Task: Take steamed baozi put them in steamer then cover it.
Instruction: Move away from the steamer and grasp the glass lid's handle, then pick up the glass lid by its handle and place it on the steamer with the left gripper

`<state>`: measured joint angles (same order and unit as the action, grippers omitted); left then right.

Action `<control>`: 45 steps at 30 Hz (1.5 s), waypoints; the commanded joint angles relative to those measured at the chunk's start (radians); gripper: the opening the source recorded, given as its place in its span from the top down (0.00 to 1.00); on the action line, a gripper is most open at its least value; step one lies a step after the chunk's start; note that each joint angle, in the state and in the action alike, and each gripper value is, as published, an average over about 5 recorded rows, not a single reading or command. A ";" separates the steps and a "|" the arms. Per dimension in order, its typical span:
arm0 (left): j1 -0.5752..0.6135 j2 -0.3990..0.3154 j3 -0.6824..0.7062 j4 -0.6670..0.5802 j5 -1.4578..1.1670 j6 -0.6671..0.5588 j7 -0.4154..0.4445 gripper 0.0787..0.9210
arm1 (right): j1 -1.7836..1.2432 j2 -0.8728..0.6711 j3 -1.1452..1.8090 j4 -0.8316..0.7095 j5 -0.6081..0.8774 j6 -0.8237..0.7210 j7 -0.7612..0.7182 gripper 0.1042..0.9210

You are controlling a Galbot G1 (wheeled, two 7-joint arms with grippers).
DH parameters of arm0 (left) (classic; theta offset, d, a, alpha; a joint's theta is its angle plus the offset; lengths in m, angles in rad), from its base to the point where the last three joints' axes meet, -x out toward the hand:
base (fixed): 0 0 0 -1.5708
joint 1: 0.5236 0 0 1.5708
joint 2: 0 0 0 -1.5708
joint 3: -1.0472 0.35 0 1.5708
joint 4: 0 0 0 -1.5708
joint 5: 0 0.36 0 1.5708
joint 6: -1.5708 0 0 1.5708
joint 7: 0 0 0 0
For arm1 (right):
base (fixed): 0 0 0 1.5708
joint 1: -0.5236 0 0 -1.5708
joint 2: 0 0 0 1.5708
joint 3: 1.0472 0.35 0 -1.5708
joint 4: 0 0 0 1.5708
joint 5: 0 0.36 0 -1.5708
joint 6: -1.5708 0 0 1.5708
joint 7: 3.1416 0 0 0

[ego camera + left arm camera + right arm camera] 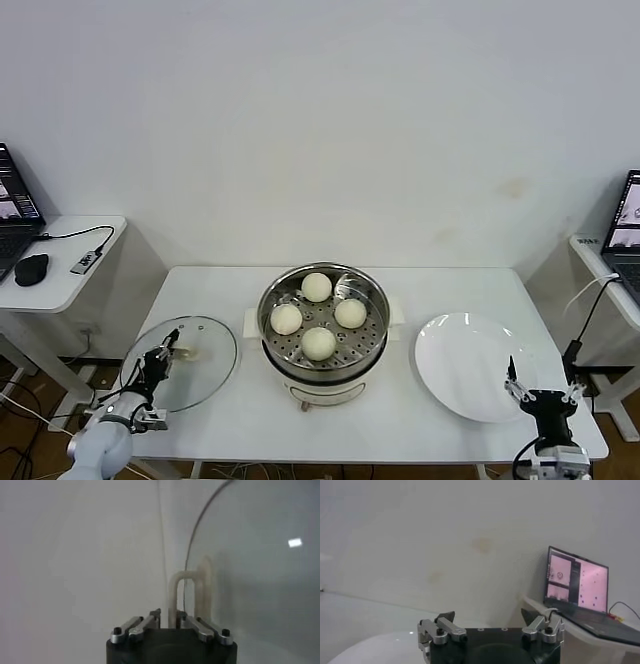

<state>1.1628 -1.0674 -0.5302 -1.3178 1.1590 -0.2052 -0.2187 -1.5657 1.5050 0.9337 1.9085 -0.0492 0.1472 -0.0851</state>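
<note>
The steamer (378,300) stands at the table's centre, uncovered. Four baozi lie on its perforated tray: one at the back (316,287), one left (286,319), one right (350,313), one at the front (319,343). The cover (205,372), a clear glass lid, lies on the table left of the steamer. My left gripper (166,352) is shut on the cover's white handle (186,587); the wrist view shows the handle's leg pinched between the fingers (155,616) and the glass (250,580) beyond. My right gripper (541,386) is open and empty at the front right rim of the white plate (460,360).
The white table (240,425) holds only the steamer, cover and bare plate. Side desks flank it: the left one (60,275) with a laptop, mouse and cable, the right one with a laptop (577,582). A plain wall is behind.
</note>
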 commanded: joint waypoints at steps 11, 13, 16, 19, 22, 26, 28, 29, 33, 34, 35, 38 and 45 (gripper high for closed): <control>0.284 0.102 -0.111 -0.625 -0.321 0.360 0.159 0.92 | -0.025 -0.034 -0.078 0.025 -0.014 0.020 0.003 0.12; 0.290 0.106 -0.119 -0.670 -0.323 0.391 0.175 0.92 | -0.029 -0.031 -0.087 0.031 -0.018 0.021 0.003 0.12; 0.286 0.118 -0.115 -0.734 -0.322 0.445 0.205 0.92 | -0.035 -0.026 -0.100 0.041 -0.024 0.020 0.002 0.12; 0.271 0.143 -0.081 -0.800 -0.336 0.507 0.240 0.92 | -0.037 -0.020 -0.108 0.047 -0.036 0.020 0.001 0.12; 0.243 0.185 -0.018 -0.855 -0.366 0.571 0.271 0.92 | -0.033 -0.009 -0.110 0.042 -0.055 0.022 0.001 0.12; 0.162 0.243 0.121 -0.880 -0.375 0.632 0.285 0.92 | -0.026 0.016 -0.108 0.015 -0.098 0.036 0.012 0.12; 0.096 0.259 0.206 -0.882 -0.366 0.661 0.293 0.92 | -0.021 0.030 -0.112 0.005 -0.122 0.041 0.019 0.12; 0.064 0.261 0.244 -0.881 -0.363 0.676 0.300 0.92 | -0.018 0.036 -0.115 0.000 -0.133 0.043 0.022 0.12; -0.065 0.234 0.386 -0.852 -0.351 0.748 0.321 0.92 | -0.002 0.055 -0.125 -0.026 -0.180 0.043 0.044 0.12; -0.098 0.222 0.416 -0.837 -0.343 0.766 0.327 0.92 | 0.002 0.059 -0.126 -0.034 -0.195 0.044 0.050 0.12; -0.130 0.206 0.450 -0.820 -0.328 0.782 0.336 0.92 | 0.006 0.063 -0.127 -0.041 -0.209 0.045 0.056 0.12; -0.209 0.150 0.532 -0.772 -0.267 0.806 0.373 0.92 | 0.016 0.071 -0.137 -0.054 -0.234 0.044 0.068 0.12; -0.309 -0.015 0.654 -0.698 -0.031 0.809 0.495 0.92 | 0.029 0.073 -0.157 -0.058 -0.251 0.031 0.078 0.12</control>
<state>1.0690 -0.9241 -0.1426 -2.0780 0.8979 0.5117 0.1346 -1.5485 1.5621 0.7954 1.8723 -0.2380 0.1812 -0.0243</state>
